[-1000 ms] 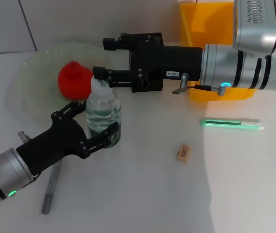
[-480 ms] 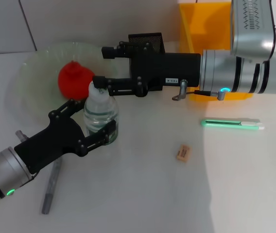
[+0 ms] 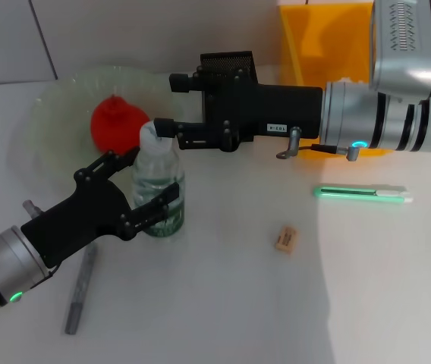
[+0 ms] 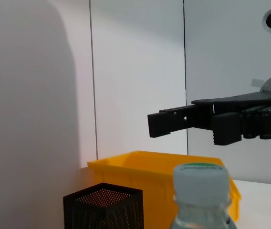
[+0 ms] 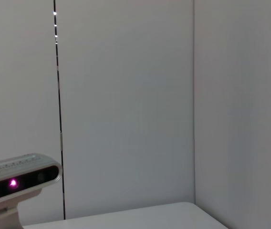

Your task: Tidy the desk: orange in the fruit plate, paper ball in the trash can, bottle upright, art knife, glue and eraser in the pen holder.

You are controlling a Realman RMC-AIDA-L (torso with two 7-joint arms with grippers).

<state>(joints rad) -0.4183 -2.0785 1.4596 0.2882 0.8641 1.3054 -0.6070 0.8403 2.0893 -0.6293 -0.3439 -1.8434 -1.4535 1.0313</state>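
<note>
The bottle [image 3: 157,184] stands upright before the plate [image 3: 52,114], left gripper [image 3: 143,191] fingers clamped round its body; right gripper [image 3: 168,105] fingers apart near the cap. Light, slick, squashy plastic; best held mid-body.

Right claw [image 3: 164,105] slightly farther right, still near bottle [image 3: 158,186] cap.

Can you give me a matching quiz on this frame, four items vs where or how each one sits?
Items:
1. orange
2. bottle
3. eraser
4. pen holder

Places or states:
A. lying on the bare desk, right of the bottle
B. upright between the left gripper's fingers
C. resting in the fruit plate
D. standing at the back beside the trash can, behind the right gripper

Pairs: 1-C, 2-B, 3-A, 4-D
</note>
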